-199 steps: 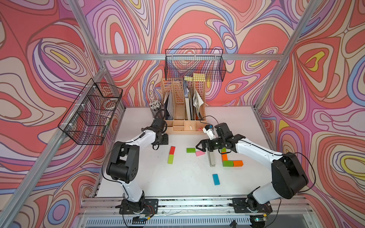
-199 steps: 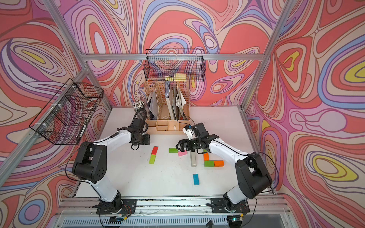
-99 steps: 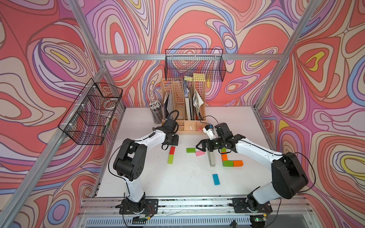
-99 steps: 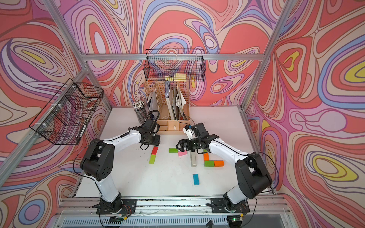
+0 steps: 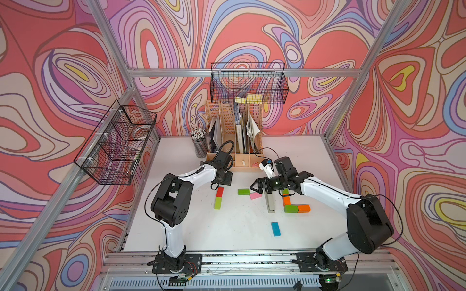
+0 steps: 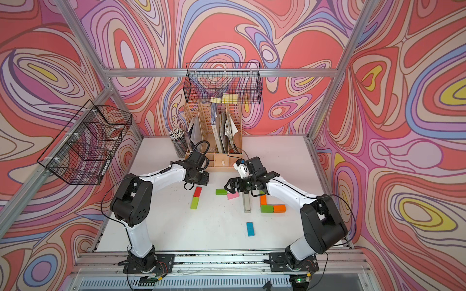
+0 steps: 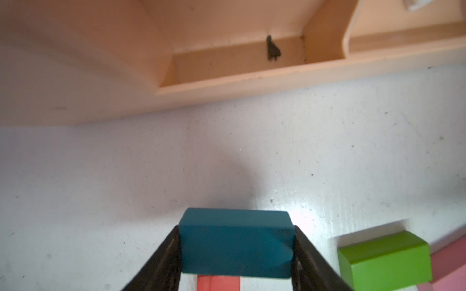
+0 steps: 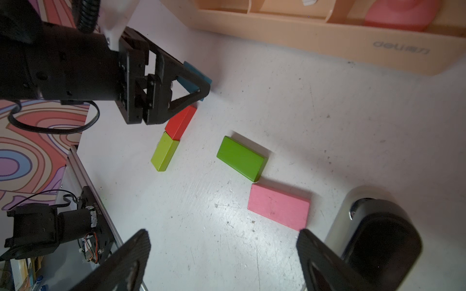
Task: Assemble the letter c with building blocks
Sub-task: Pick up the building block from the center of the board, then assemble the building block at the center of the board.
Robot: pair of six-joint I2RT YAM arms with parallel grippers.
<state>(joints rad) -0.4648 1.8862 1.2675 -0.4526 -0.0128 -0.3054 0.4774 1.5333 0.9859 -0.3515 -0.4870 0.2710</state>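
— How many blocks do you count?

— Nine clearly. Loose on the worktop point(image 5: 239, 236): one red block point(image 5: 220, 192) end to end with one lime block point(image 5: 218, 203), one green block point(image 5: 243, 192) just beside one pink block point(image 5: 255, 195), and one light blue block point(image 5: 275, 228) alone towards the front.

— And the letter c point(image 5: 290, 208)?

— Part-built beside the right arm: one green corner block point(image 5: 290, 208) between two orange blocks point(image 5: 286, 200). A green scrap point(image 5: 285, 191) beyond them is mostly hidden.

— The tools?

— The left tool point(image 7: 235, 252) grips one teal block point(image 7: 235, 234) between its fingers, over the red block's far end. The right tool point(image 8: 224, 252) gapes wide and empty above the worktop, with the pink block and one stapler point(image 8: 378, 226) close by.
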